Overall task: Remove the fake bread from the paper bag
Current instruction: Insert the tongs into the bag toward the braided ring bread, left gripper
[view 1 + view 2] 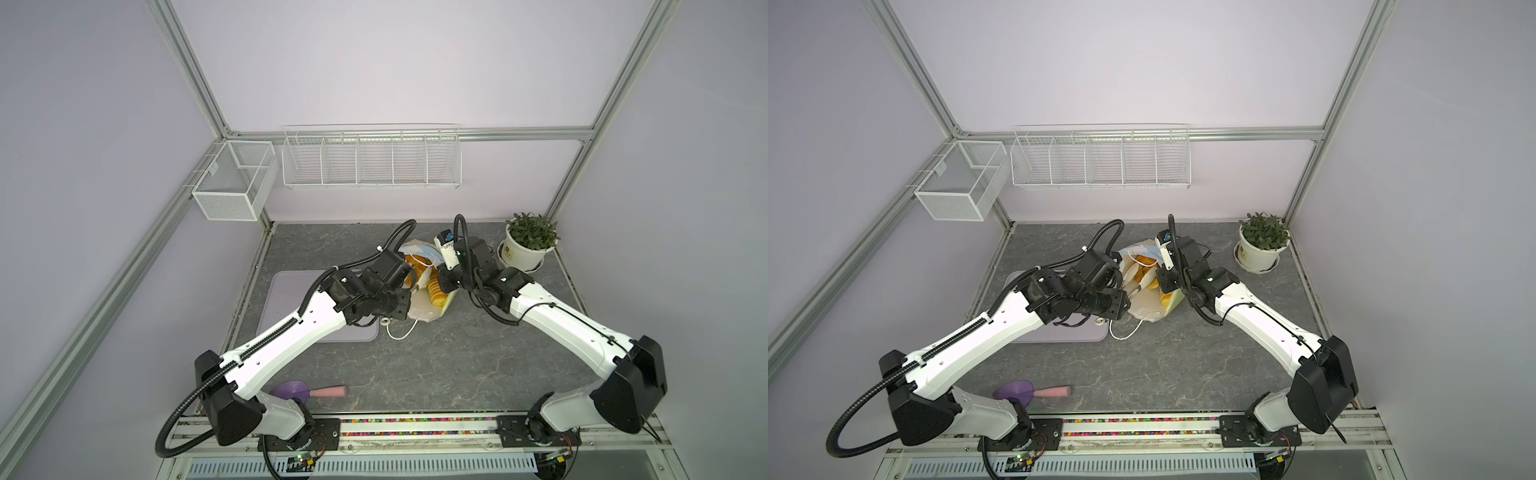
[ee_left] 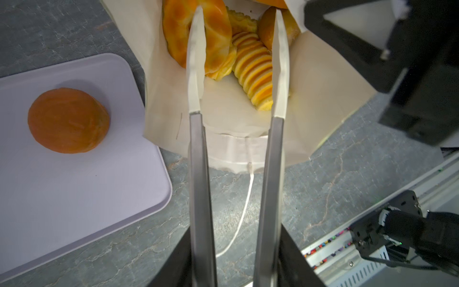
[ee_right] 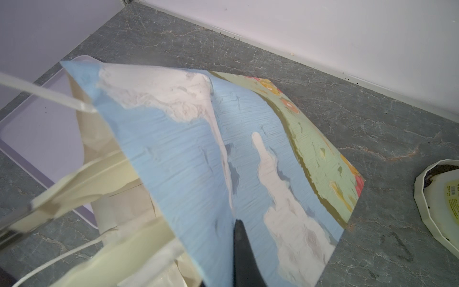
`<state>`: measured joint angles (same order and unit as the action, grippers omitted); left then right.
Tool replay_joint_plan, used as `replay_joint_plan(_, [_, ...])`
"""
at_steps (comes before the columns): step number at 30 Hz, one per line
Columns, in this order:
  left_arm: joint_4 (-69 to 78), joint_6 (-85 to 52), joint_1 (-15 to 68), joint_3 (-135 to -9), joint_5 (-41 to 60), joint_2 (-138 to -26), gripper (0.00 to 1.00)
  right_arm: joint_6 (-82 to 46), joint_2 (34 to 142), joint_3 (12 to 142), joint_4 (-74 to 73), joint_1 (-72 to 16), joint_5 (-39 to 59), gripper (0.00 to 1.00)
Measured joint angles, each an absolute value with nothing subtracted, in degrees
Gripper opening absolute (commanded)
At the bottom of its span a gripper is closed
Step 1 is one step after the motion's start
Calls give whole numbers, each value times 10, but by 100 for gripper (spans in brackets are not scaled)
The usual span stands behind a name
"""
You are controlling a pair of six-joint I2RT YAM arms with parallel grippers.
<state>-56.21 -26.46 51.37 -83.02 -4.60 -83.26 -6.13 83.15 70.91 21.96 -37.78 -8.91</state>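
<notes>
The paper bag (image 1: 422, 318) lies tilted on the grey table with its mouth toward my left arm, white inside (image 2: 318, 104), sky print outside (image 3: 178, 159). Fake bread fills it: a braided ring (image 2: 219, 32), a ridged long loaf (image 2: 255, 72) and a round bun (image 2: 265, 29). My left gripper (image 2: 237, 15) is open, its long fingers reaching into the bag's mouth on either side of the ridged loaf. My right gripper (image 3: 236, 223) is shut on the bag's upper wall and holds the mouth up. Another round bun (image 2: 68, 120) rests on the lavender tray (image 2: 74, 193).
The lavender tray (image 1: 286, 291) lies left of the bag. A loose white cord handle (image 1: 401, 332) trails on the table. A potted plant (image 1: 530, 241) stands at the back right. A purple scoop with a pink handle (image 1: 307, 391) lies near the front. Wire baskets (image 1: 370, 160) hang on the back wall.
</notes>
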Motion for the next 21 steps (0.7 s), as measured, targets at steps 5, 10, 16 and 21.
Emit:
replay_joint_plan(5, [-542, -247, 501, -831, -47, -885, 45, -60, 830, 709, 220, -378, -89, 7])
replay_joint_plan(10, [-554, -232, 501, -870, -51, -949, 43, -58, 827, 707, 220, -378, -86, 7])
replay_joint_plan(16, [-559, -224, 497, -902, -63, -988, 43, -56, 827, 706, 220, -378, -85, 7])
replay_joint_plan(21, [-559, -222, 493, -902, -72, -990, 43, -55, 825, 705, 219, -378, -85, 7])
